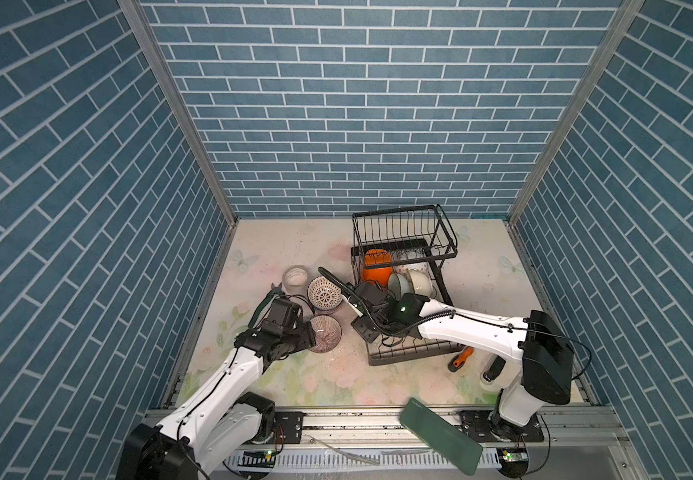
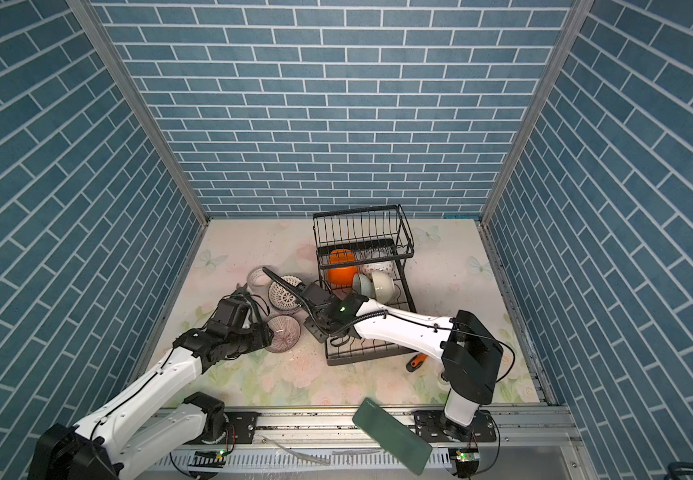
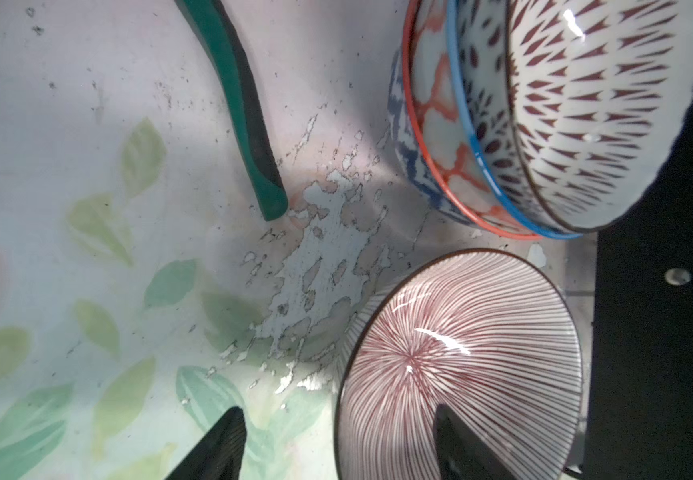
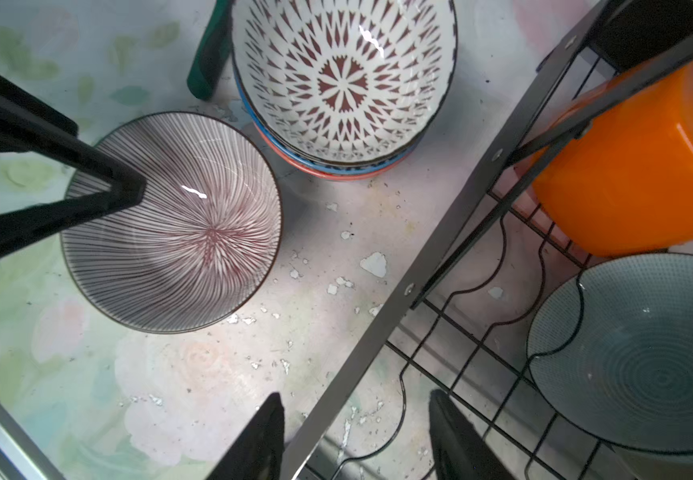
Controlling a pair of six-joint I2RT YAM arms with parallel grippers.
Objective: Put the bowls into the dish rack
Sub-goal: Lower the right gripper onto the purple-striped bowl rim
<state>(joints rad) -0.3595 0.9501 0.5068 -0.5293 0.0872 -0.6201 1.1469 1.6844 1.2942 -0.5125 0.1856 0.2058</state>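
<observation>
My left end effector (image 3: 336,409) stood open astride the near rim of a red-and-white striped bowl (image 3: 461,353). One finger (image 3: 457,440) was over the bowl's inside and the other was outside it, above the counter (image 3: 87,208). As far as I could see, neither finger pressed the rim, so nothing was gripped yet.

The striped bowl sat upright, mouth up, on the flowered counter, just beside a stack of patterned bowls (image 1: 324,293). The dish rack (image 4: 440,253) stood to the bowl's right in both top views, across a bare strip of counter. Being round, the bowl had no long axis; what counted was the rim running between my jaws. My left arm was plainly the nearer one.

My right end effector (image 4: 355,397) hung open and empty above the rack's side rail nearest the striped bowl. In the rack's lower tier an orange bowl (image 1: 376,272), a pale green bowl (image 1: 397,286) and a cream bowl (image 1: 419,281) already sat.

I judged the next move to be a pinch on the rim, then a lift rightward to the rack's free slots.
</observation>
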